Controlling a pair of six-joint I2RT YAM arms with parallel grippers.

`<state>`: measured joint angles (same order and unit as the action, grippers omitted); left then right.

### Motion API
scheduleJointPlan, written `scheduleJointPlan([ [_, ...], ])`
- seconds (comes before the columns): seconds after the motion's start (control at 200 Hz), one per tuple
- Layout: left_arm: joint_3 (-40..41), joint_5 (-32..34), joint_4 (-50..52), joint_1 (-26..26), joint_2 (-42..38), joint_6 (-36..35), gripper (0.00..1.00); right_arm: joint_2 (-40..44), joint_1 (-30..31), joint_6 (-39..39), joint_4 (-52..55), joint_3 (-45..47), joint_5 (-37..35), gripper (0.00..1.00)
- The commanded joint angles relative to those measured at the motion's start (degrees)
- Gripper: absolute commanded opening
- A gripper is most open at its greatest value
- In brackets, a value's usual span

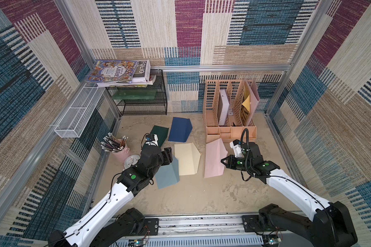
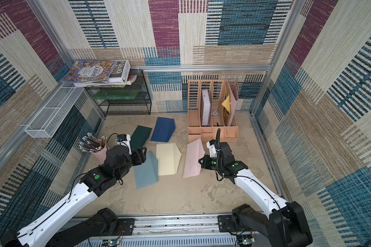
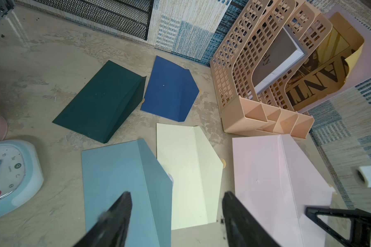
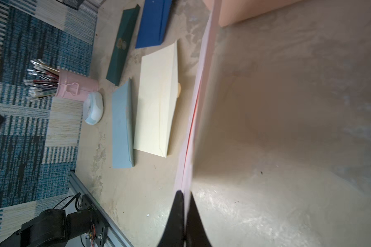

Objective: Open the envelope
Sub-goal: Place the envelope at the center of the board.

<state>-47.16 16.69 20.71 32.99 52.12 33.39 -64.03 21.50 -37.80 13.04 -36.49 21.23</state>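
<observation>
Flap-lifting step in hand: my right tool is pinched shut on the flap edge of the pink envelope, which is held up in the air before the peach file organizer. My left tool hangs parted and empty above the blue-grey envelope. Next, I judge, swing the flap fully back.

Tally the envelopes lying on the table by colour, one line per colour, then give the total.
Dark green envelope: 1
Navy blue envelope: 1
Light blue envelope: 1
Cream envelope: 1
Total: 4
</observation>
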Motion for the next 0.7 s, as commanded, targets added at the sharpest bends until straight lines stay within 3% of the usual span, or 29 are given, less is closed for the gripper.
scheduleJointPlan([
  [0.0,0.29,0.37,-0.06,-0.46,-0.09,-0.68,0.7,-2.01,-1.94,2.37,4.1,2.11,0.12,0.0],
  [0.366,0.76,-0.49,0.38,-1.31,-0.63,-0.38,0.7,-14.36,-4.71,4.85,6.08,3.27,-4.67,0.01],
  [0.571,0.92,-1.19,0.29,-1.69,-0.15,-0.6,0.71,-12.8,-4.71,4.96,7.56,2.12,-6.03,0.44],
  [0.696,0.83,-1.99,-0.07,-1.98,0.37,-0.68,0.71,-10.68,-4.68,4.09,9.24,1.28,-5.94,0.62],
])
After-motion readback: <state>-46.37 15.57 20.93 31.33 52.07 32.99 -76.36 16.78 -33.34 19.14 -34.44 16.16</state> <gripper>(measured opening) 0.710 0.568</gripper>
